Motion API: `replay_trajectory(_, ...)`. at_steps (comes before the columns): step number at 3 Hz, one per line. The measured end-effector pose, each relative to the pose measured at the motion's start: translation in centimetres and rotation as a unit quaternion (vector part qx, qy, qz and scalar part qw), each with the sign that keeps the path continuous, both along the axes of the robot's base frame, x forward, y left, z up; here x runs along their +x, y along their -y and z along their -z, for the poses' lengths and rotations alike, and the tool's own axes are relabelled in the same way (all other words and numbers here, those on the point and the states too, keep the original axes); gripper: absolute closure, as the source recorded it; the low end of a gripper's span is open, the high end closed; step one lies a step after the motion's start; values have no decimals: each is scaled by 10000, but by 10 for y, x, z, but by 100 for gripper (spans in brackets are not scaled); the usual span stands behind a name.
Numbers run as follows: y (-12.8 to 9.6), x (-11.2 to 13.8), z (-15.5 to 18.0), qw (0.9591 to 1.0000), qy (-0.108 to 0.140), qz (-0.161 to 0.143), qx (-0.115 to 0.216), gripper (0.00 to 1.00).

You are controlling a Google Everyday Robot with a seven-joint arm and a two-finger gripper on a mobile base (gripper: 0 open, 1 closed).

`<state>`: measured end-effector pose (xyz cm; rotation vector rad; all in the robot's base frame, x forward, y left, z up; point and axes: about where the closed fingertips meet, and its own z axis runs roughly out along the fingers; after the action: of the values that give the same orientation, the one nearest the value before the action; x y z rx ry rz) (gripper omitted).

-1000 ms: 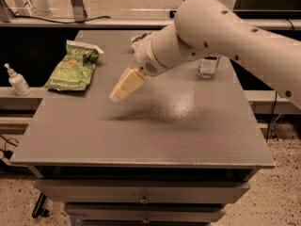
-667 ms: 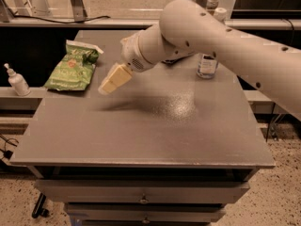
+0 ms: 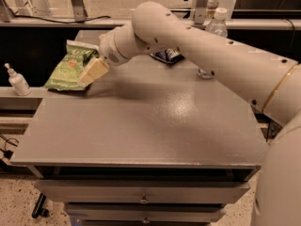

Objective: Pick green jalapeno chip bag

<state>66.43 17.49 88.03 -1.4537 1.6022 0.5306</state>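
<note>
The gripper [image 3: 93, 72] hung at the right edge of the green chip bag [image 3: 65, 70], which lay on the table's [image 3: 155, 126] far left corner. Whether the gripper was open or closed, I couldn't tell.

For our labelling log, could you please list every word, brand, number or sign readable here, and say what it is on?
Green chip bag: pale lettering and a small red mark, too blurred to read.
Dark bag further back: nothing readable.
Water bottle: no readable label.
The hand, at the green chip bag's right edge, bears no text.
</note>
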Motion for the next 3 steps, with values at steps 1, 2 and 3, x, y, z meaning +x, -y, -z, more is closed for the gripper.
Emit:
replay_trajectory(1, -30, 13, 6, 9999, -42, -114, 99, 0)
replay_trajectory(2, -50, 21, 16, 9997, -118, -171, 142, 19)
replay_trajectory(3, -58, 23, 20, 9996, -122, -170, 212, 41)
